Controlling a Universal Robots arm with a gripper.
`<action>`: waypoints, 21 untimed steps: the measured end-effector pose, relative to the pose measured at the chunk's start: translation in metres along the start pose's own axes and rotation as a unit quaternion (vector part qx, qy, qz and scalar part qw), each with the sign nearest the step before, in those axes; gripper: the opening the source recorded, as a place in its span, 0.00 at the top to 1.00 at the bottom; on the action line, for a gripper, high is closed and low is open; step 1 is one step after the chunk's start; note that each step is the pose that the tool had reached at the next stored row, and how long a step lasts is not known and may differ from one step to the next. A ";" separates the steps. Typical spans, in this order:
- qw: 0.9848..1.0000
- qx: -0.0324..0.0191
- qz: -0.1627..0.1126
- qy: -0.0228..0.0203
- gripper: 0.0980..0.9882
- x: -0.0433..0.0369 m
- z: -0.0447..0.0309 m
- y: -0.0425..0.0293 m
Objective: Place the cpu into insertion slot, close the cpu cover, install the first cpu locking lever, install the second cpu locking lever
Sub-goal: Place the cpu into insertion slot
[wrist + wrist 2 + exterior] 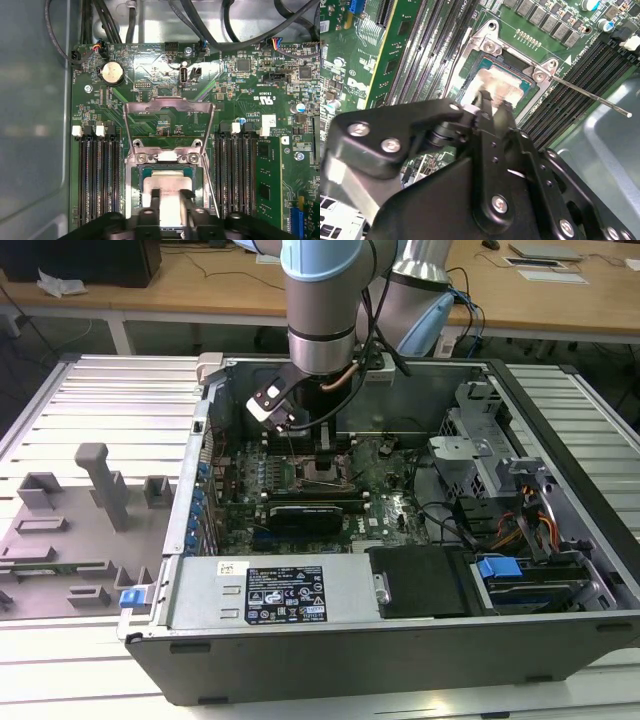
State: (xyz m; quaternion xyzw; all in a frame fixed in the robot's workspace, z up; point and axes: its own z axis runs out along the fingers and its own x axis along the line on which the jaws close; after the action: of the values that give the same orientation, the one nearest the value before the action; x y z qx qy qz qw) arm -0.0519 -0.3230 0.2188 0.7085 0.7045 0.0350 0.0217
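End effector (495, 101) right over cpu (495, 82), which sits w/in insertion slot (490, 47) frame; thin lever rod (590, 96) crosses mem slots (582, 67).

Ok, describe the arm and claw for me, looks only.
The arm is a silver-grey cylinder with pale blue joint caps; black cables hang along its wrist. The claw is matt black, angular linkage plates dotted with silver screw heads.

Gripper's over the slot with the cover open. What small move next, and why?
Probably lift the gripper straight up: the cpu seems to lie flat inside the slot, and the cover is still swung open beyond it.
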 end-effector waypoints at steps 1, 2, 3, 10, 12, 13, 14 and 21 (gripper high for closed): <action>1.000 0.000 0.000 0.000 0.92 0.0000 0.0000 0.0000; 1.000 0.000 0.000 0.000 0.99 0.0000 0.0000 0.0000; 1.000 0.000 0.000 0.000 0.99 0.0000 0.0000 0.0000; 1.000 0.000 0.000 0.000 0.99 0.0001 -0.0039 0.0003; 1.000 0.000 0.000 0.000 0.99 0.0003 -0.0169 0.0014; 1.000 -0.001 0.000 0.000 0.99 0.0005 -0.0218 0.0018; 1.000 -0.001 0.000 0.000 0.99 0.0005 -0.0254 0.0021; 1.000 -0.002 0.001 0.000 0.99 0.0009 -0.0476 0.0038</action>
State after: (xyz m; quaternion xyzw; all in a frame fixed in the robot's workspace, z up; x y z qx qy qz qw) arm -0.0519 -0.3230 0.2665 0.7089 0.7040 0.0360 0.0229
